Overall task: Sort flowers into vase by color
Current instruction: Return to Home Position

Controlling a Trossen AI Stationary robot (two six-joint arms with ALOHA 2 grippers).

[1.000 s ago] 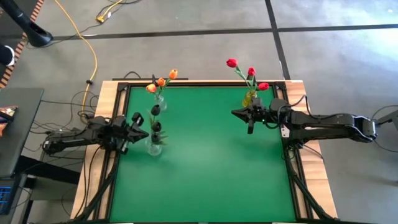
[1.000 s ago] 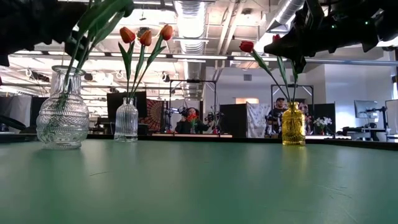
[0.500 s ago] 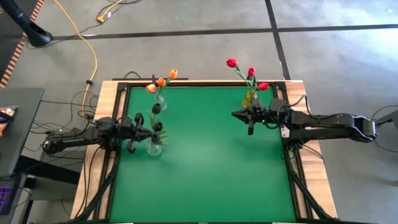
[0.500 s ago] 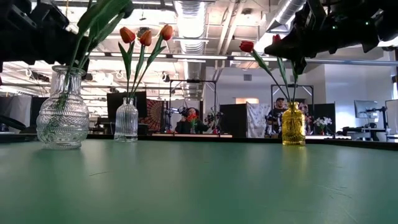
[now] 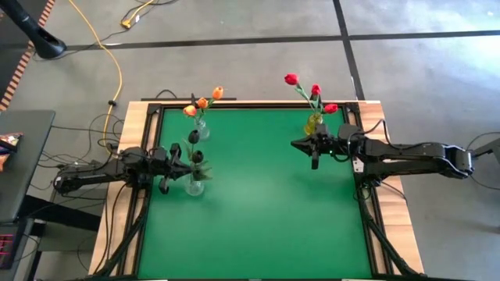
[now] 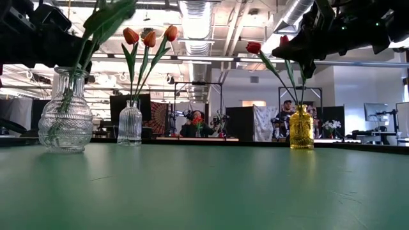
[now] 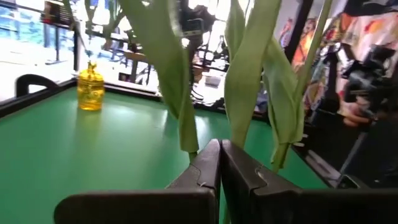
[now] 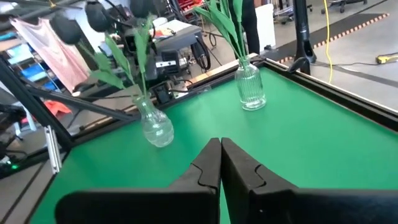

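Left wrist view: our left jaws, closed on a dark flower's stem, unlike the empty right jaws by the yellow vase, crowd the dark flowers' leaves; retreating could snag them, toppling the clear vase.

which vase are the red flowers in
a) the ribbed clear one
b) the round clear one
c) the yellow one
C: in the low view the red tulips rise out of the yellow vase, while the ribbed clear vase holds the orange tulips.
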